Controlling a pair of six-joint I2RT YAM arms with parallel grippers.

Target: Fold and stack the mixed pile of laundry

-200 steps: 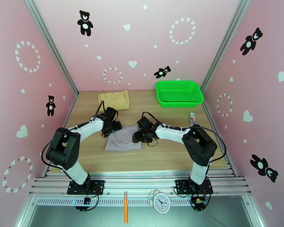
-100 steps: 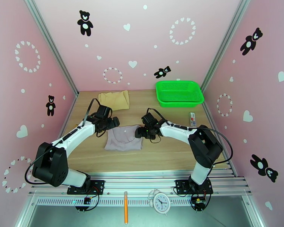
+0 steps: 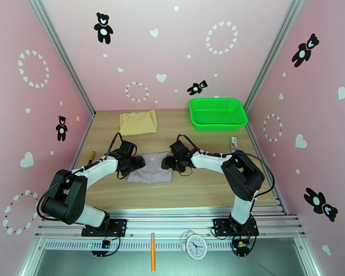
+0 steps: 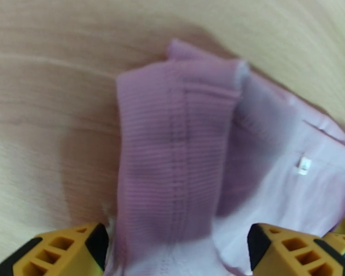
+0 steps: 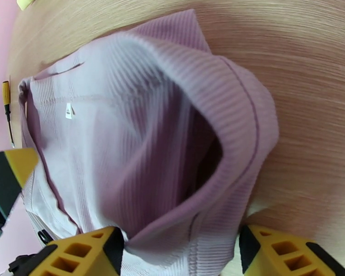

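Observation:
The pale grey-lilac garment [image 3: 150, 170] lies flattened mid-table. My left gripper [image 3: 136, 163] is low at its left edge and my right gripper [image 3: 168, 163] is low at its right edge. In the left wrist view the left gripper [image 4: 177, 256] is open, and a folded ribbed strip of the garment [image 4: 177, 148] lies between its yellow fingertips [image 4: 66, 249]. In the right wrist view the right gripper [image 5: 181, 256] is open too, with a raised fold of the garment [image 5: 227, 148] between its fingertips [image 5: 287, 254]. The tan-beige piece [image 3: 138, 122] lies folded at the back left.
A bright green mesh basket [image 3: 217, 112] stands at the back right. A small packet [image 3: 233, 144] lies by the right wall. An orange-tipped tool [image 3: 90, 157] lies at the table's left edge. In front of the arm bases lie a clock [image 3: 195, 247] and an orange pen [image 3: 152, 258].
The left gripper has come down from the garment's far-left corner to its left edge. The right gripper has shifted a little along the right edge. The garment lies flatter than a second ago.

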